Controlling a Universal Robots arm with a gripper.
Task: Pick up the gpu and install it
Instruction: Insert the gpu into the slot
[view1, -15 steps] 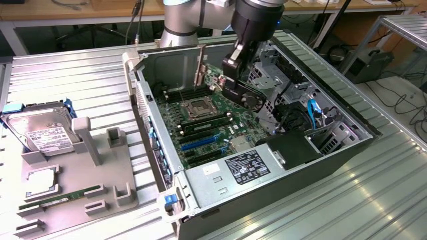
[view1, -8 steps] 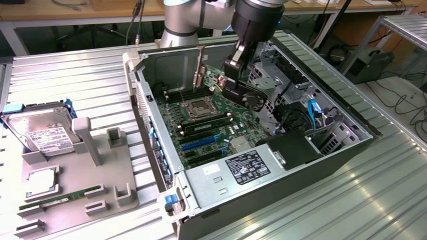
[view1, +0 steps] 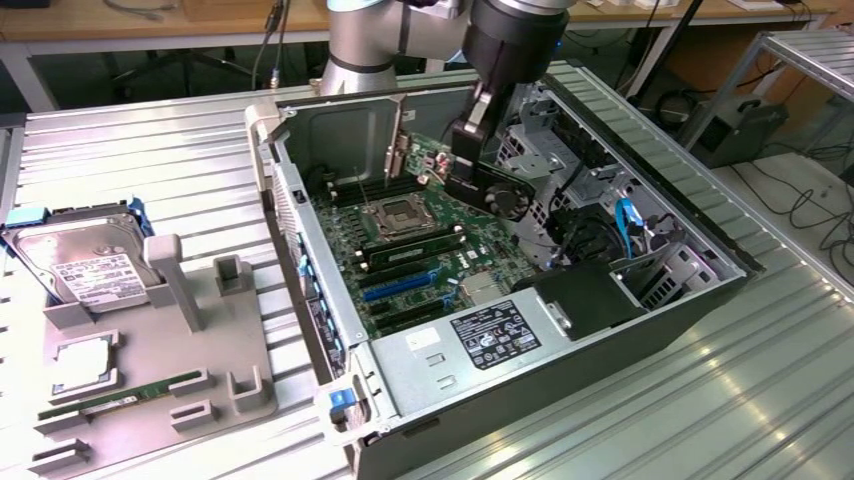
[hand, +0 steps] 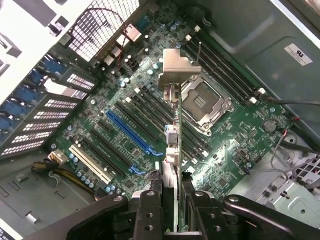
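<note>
The gripper (hand: 171, 200) is clamped on the gpu (hand: 171, 125), holding it edge-on above the motherboard (hand: 235, 145) inside the open computer case (view1: 334, 300). Pickup looks done; installing is in hand. Seating calls for lining the card's edge with the blue slot (hand: 127, 131).

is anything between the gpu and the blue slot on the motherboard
Nothing visible. The tool holds the gpu edge-on above the motherboard, and the blue slot below lies bare, with no cable across it.
</note>
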